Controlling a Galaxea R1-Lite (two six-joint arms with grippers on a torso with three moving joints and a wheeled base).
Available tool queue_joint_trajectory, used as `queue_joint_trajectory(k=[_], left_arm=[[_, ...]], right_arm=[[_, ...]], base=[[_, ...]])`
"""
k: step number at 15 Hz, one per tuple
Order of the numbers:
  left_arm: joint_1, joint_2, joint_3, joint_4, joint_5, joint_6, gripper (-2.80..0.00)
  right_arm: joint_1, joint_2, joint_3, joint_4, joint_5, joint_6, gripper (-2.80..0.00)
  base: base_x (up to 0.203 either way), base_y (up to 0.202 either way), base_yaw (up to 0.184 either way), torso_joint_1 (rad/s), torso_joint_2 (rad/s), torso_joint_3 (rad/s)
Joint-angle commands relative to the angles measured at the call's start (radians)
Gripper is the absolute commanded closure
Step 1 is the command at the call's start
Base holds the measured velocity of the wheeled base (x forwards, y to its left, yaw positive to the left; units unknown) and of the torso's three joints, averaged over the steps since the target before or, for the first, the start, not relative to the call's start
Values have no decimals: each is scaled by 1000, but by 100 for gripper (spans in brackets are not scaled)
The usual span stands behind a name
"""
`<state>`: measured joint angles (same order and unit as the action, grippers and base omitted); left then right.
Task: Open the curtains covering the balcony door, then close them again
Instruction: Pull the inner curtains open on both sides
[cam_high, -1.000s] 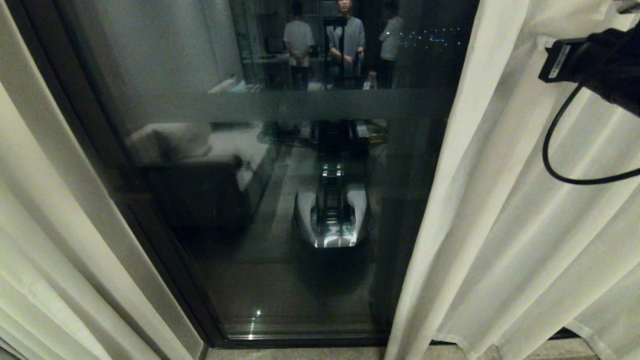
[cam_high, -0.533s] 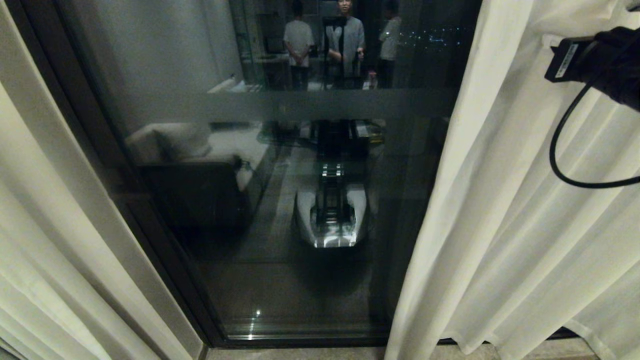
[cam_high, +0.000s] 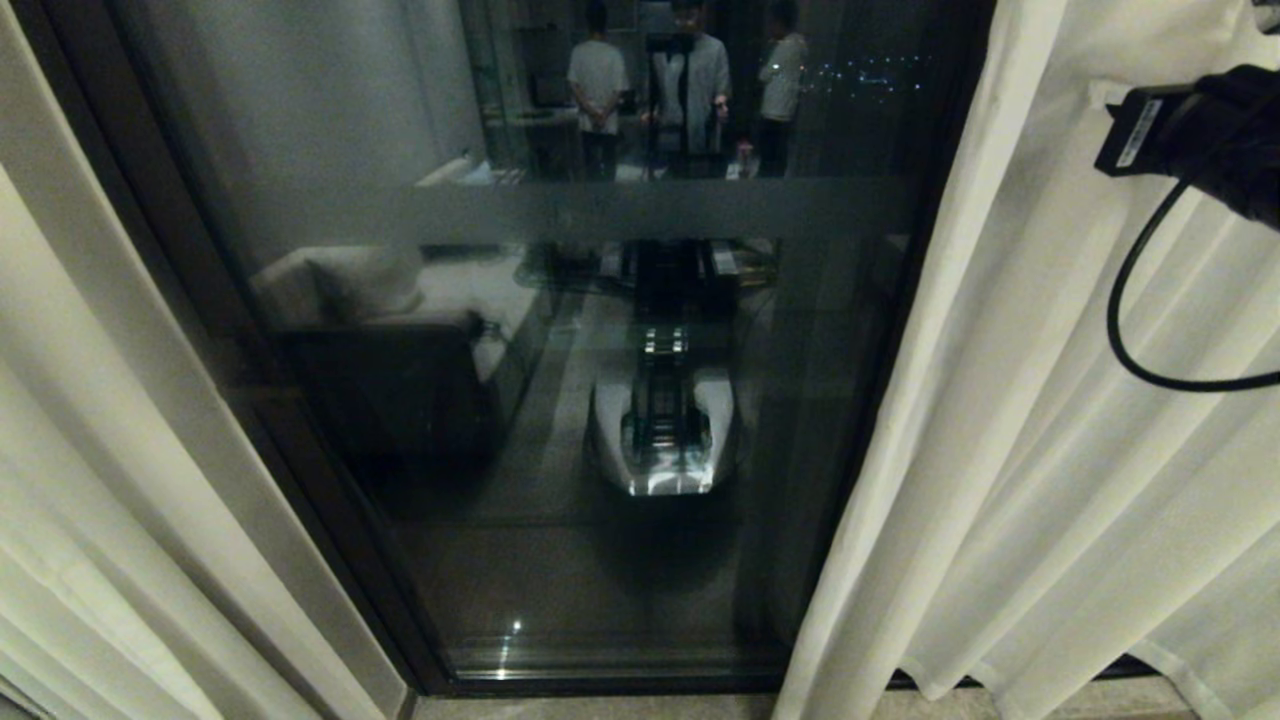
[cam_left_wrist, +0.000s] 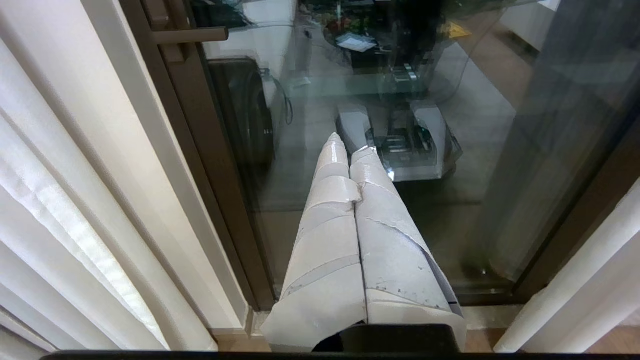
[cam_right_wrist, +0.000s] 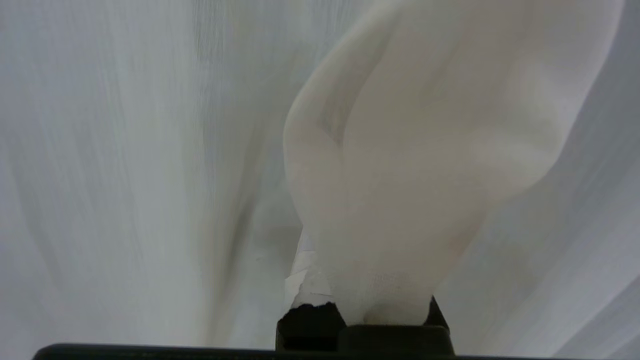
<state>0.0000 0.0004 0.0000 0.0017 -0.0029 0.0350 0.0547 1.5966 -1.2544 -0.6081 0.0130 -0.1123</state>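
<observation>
Your right pincer (cam_right_wrist: 350, 305) is clamped shut on a bunched fold of the right-hand cream-white woven curtain panel (cam_high: 1050, 420), high on the cloth near the right edge of the head view, where only the black wrist housing and its looping black cable (cam_high: 1130, 320) show. In the right wrist view the fabric balloons over the taped fingers and hides all but a sliver of them. To do this step well, keep the grip firm and carry the fold sideways along the line of the rail, level rather than downward, so the pleats stack instead of dragging at the hooks; a fold this thin could slip out under a jerk, so move smoothly. Which way the panel should go now cannot be judged from this moment alone.

Your left pincer (cam_left_wrist: 350, 150) hangs idle and empty in front of the glass, its two white tape-wrapped fingers (cam_left_wrist: 330, 210) pressed together.

The curtains are soft, finely woven, floor-length, with shallow vertical pleats and a hemmed lower edge. The left-hand cream-white curtain panel (cam_high: 90, 500) is drawn to the left side. Between the two stands the tall dark-framed glass balcony door (cam_high: 600, 450), uncovered across the middle, hard, reflective, with a frosted horizontal band (cam_high: 650, 210). Its panes mirror the robot's base and three people standing behind.
</observation>
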Motion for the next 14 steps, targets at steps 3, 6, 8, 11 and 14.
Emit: queue_joint_trajectory(k=[3,6,8,11,14], left_arm=[[0,0,0,0,0,0,0],[0,0,0,0,0,0,0],[0,0,0,0,0,-1,0],[0,0,0,-2,0,-1,0],[0,0,0,0,0,-1,0]], right_arm=[[1,-23,34,-8,1,-1,0],[-1,-34,49,-9,1,-1,0],[-3,-35,56,-9,-1,-1,0],[-22,-33,58,-9,1,0,0],[-29,-33,59,-7,1,2,0]], base=[[0,0,0,0,0,0],[0,0,0,0,0,0],[0,0,0,0,0,0],[0,0,0,0,0,0],[0,0,0,0,0,0]])
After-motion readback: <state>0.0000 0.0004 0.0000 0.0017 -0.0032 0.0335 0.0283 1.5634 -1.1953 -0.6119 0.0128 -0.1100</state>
